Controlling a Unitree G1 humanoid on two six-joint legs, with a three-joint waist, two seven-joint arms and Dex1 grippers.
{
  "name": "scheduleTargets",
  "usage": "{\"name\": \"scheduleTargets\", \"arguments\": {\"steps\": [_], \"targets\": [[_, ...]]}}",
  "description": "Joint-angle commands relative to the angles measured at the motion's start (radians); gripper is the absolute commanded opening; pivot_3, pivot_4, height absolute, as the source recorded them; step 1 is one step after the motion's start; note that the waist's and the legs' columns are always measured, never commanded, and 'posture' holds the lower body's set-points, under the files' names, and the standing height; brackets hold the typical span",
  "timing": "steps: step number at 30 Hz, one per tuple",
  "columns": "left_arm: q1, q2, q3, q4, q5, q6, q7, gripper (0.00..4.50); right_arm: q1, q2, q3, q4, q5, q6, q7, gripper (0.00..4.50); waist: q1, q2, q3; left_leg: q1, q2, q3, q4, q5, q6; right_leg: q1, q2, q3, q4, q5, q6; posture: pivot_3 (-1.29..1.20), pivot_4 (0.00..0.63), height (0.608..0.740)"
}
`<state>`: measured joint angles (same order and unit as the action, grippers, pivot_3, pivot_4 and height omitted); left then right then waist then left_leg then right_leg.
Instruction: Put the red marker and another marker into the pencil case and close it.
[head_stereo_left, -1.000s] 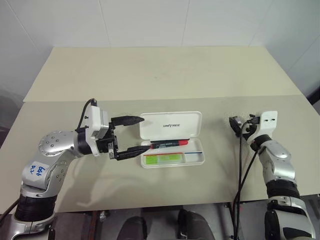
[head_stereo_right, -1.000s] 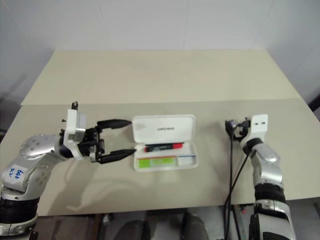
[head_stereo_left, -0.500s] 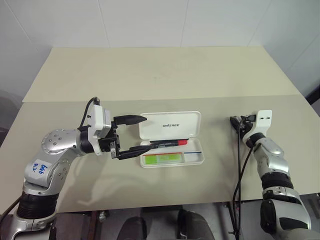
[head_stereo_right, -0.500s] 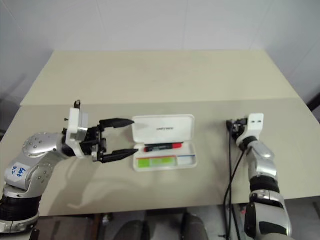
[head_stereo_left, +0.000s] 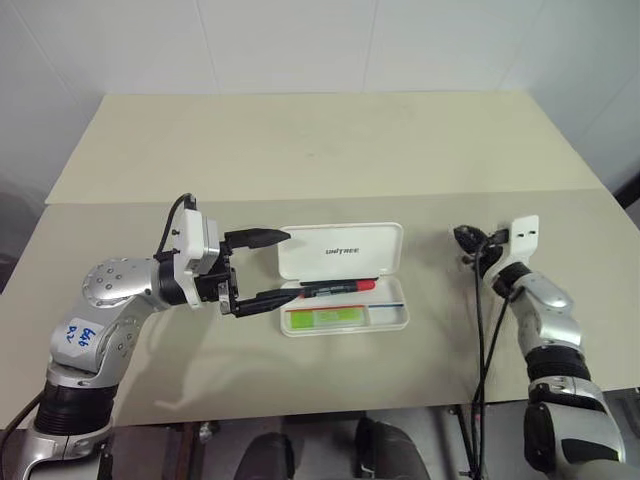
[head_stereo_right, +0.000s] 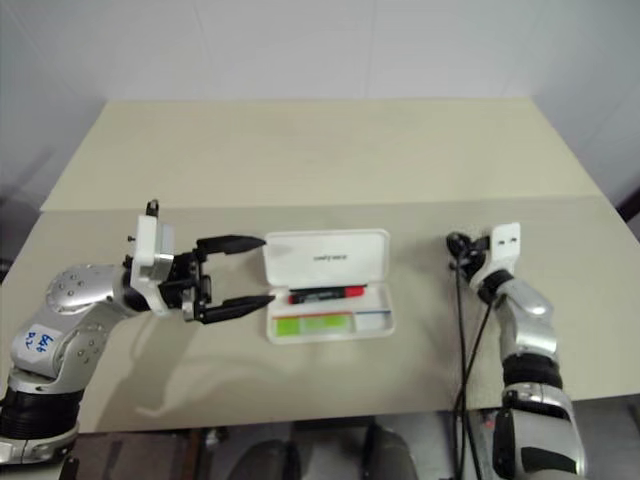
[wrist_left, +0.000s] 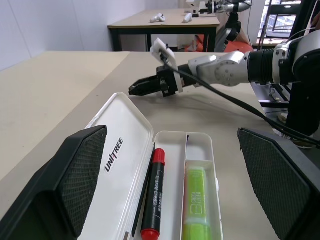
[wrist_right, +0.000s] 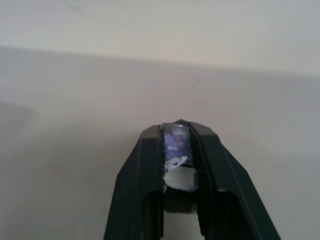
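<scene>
- White pencil case lies open; red marker and green highlighter rest inside.
- Your left gripper is spread wide beside the case.
- Your right gripper is closed, well off the case.

text: "UNITREE" – dark letters | on: pencil case lid – inner face | other: none legible

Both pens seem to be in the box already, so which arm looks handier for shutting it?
Probably the left: the left gripper is open right beside the pencil case, while the right gripper is shut, farther away.
</scene>
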<state>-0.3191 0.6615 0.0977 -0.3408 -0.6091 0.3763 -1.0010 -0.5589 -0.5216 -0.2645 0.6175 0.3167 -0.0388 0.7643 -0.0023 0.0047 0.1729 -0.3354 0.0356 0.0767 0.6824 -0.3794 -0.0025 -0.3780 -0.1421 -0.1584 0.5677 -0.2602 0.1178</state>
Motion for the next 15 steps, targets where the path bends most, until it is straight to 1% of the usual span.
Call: {"name": "scheduleTargets", "arguments": {"steps": [1,4,8,10,13,15], "targets": [[0.025,-0.013,0.0,-0.008,0.004,-0.033,-0.007,4.5,0.003,-0.093,-0.001,-0.141,0.076,0.051,0.186,0.41,0.002,0.0,0.0,0.0,0.0,0.0,0.0,0.0,0.0,0.0,0.0,0.0,0.0,0.0,0.0,0.0,0.15,0.74],[0.038,-0.02,-0.001,-0.005,0.009,-0.043,-0.007,4.5,0.015,-0.152,0.004,-0.193,0.096,0.075,0.279,0.41,0.002,-0.001,0.0,-0.001,0.0,-0.003,-0.001,0.0,0.0,0.0,0.0,-0.001,0.0,0.0,0.0,0.0,0.15,0.74],[0.059,-0.023,0.004,-0.009,0.011,-0.051,-0.004,4.5,0.065,-0.229,0.031,-0.357,0.157,0.159,0.439,0.41,0.002,-0.001,0.0,-0.001,0.0,-0.002,-0.001,0.0,0.0,0.0,0.0,-0.001,0.0,0.0,0.0,0.0,0.15,0.74],[0.063,-0.024,0.003,-0.014,0.012,-0.051,-0.001,4.5,0.082,-0.242,0.036,-0.402,0.174,0.185,0.473,0.41,0.002,-0.001,0.0,-0.001,0.0,-0.002,-0.001,0.0,0.0,0.0,0.0,-0.001,-0.001,0.0,0.0,0.0,0.15,0.74],[0.097,-0.032,0.004,-0.032,0.009,-0.053,0.009,4.5,0.14,-0.267,0.107,-0.539,0.199,0.212,0.597,0.41,0.003,-0.001,0.0,0.0,0.0,-0.002,0.0,0.0,0.0,0.0,0.0,-0.001,-0.001,0.0,0.0,0.0,0.15,0.74],[0.113,-0.035,0.002,-0.042,0.009,-0.056,0.012,4.5,0.143,-0.266,0.141,-0.551,0.189,0.201,0.633,0.41,0.003,-0.001,0.0,0.0,0.001,-0.002,0.0,0.0,0.0,0.001,0.001,-0.001,0.0,0.0,0.0,0.0,0.15,0.74]]}}
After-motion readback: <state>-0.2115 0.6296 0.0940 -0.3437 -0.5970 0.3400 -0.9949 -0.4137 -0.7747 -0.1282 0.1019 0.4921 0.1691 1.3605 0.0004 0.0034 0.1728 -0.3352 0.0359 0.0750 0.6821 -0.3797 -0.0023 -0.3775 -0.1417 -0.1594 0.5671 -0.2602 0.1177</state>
